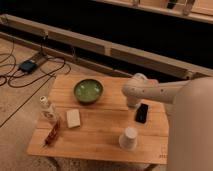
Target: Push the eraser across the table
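The eraser (142, 113) is a small flat black block lying on the right part of the light wooden table (100, 130), just beyond the paper cup (129, 138). My gripper (132, 103) hangs under the white arm (150, 91), which reaches in from the right. It is right beside the eraser's left end. I cannot tell whether it touches the eraser.
A green bowl (88, 90) sits at the table's back middle. A whitish square block (73, 118), a small bottle (48, 108) and a red-brown packet (52, 133) lie on the left side. Cables and a black box (27, 65) lie on the floor at the left.
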